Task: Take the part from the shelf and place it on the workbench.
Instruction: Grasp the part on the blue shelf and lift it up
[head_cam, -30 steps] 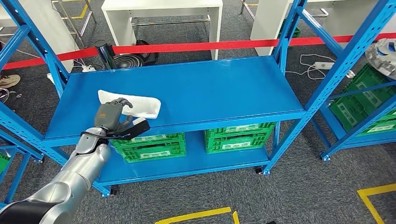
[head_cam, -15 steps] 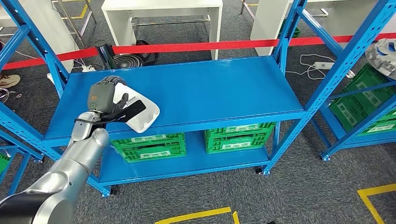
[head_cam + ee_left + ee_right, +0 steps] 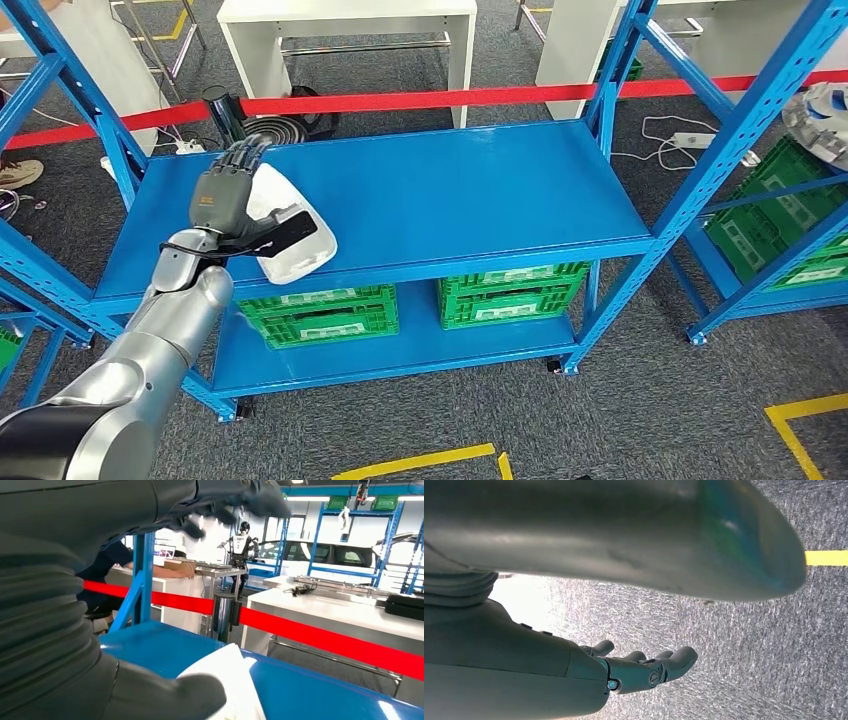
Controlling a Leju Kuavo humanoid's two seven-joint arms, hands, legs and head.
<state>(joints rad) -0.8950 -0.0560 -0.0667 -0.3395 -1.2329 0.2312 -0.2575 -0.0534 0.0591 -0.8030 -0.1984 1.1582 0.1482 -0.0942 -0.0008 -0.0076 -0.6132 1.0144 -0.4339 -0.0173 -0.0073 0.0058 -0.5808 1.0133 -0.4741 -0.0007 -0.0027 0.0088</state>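
My left hand (image 3: 225,200) is open at the left side of the white flat part (image 3: 292,248), fingers stretched out. The part rests on the front left of the blue shelf board (image 3: 450,200), its near end over the front edge. In the left wrist view the part (image 3: 231,679) lies against the thick thumb (image 3: 165,695), with the dark fingers (image 3: 225,500) stretched out above it. My right hand (image 3: 639,672) hangs over grey carpet with its fingers apart and nothing in them.
Green crates (image 3: 320,315) (image 3: 510,290) stand on the lower shelf board. Red barrier tape (image 3: 420,98) runs behind the rack, with a white table (image 3: 350,20) beyond. Another blue rack (image 3: 780,215) holds green crates at right. A person (image 3: 107,565) sits behind the tape.
My left hand closed on the white part lying on the shelf, then turned it on the board and opened, moving up and slightly toward the back.
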